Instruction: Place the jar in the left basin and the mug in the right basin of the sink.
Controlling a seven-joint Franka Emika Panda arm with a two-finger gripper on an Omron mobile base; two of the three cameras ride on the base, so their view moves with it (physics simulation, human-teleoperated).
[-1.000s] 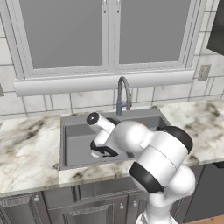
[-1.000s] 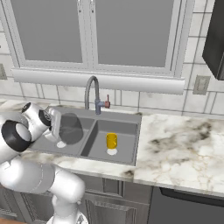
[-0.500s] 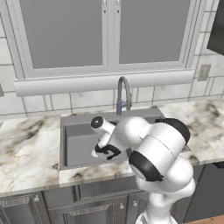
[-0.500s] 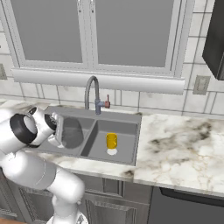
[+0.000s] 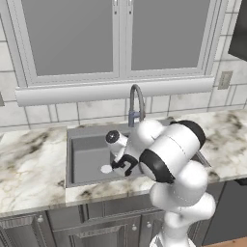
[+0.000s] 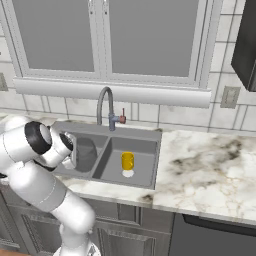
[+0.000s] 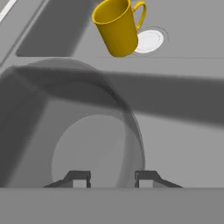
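Mug [image 6: 127, 161] stands in right basin [image 6: 142, 152], beyond divider [image 7: 166, 98].

Mug [image 6: 127, 161]: bright yellow-orange, plain, no pattern.
Jar [image 7: 94, 131]: translucent smoky grey, plain.
Sink [image 6: 131, 132]: dark grey throughout; left basin [image 5: 89, 152] and right basin [image 6: 142, 150] the same grey, each with a round pale drain.
Faucet [image 6: 104, 102]: mid grey with a small red mark at its side lever.
Counter [image 6: 205, 170]: white marble veined in grey and brown.
Fingers [image 7: 78, 177]: dark grey.
Arm [image 5: 169, 154]: white with black joints.
Wall tiles [image 6: 150, 114]: off-white.
Window frame [image 6: 107, 40]: pale grey.
Cabinets [image 5: 43, 231]: dark grey.
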